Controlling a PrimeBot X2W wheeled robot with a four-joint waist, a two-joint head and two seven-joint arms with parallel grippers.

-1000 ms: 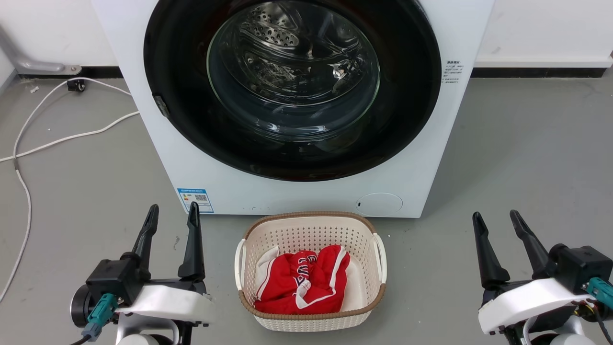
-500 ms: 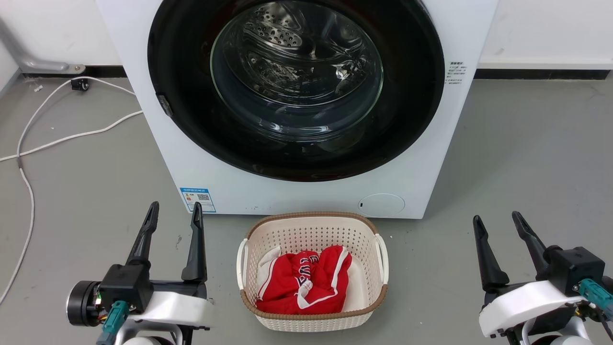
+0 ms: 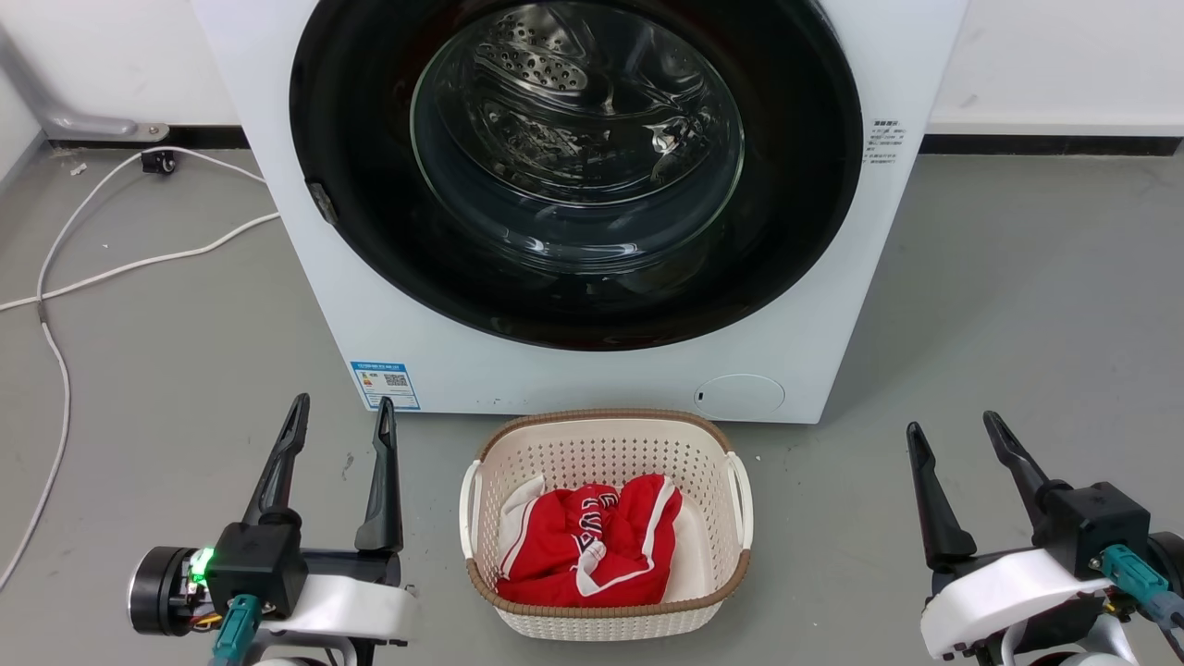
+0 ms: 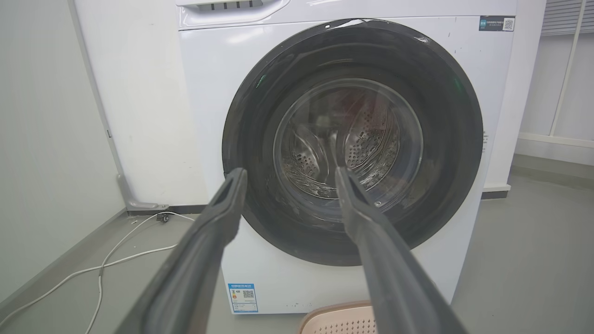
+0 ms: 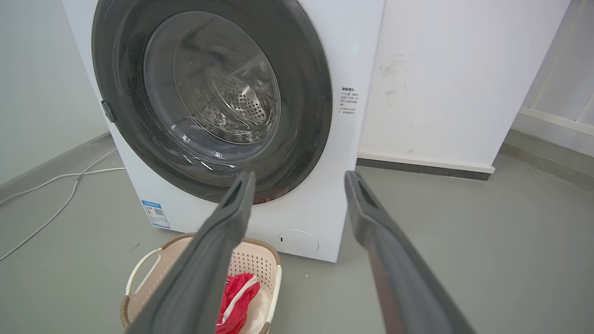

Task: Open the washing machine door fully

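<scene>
The washing machine door [image 3: 805, 185] is a big glossy black disc with a clear glass bowl in its centre, lying flush against the white machine front [image 3: 305, 268]. It fills the middle of the left wrist view as door [image 4: 445, 153] and the upper left of the right wrist view as door [image 5: 306, 93]. A small latch tab [image 3: 321, 203] sits on its left rim. My left gripper [image 3: 340, 413] is open at the lower left, well short of the machine. My right gripper [image 3: 954, 429] is open at the lower right, also apart from it. Both hold nothing.
A cream laundry basket [image 3: 606, 426] with red clothing [image 3: 592, 541] stands on the grey floor right before the machine, between my grippers. White cables [image 3: 55, 277] trail over the floor at the left. A white wall [image 5: 441, 79] rises behind and to the right.
The head camera has shifted slightly, so the scene sits a little further right. The left wrist has rolled a bit; both grippers stay open and low.
</scene>
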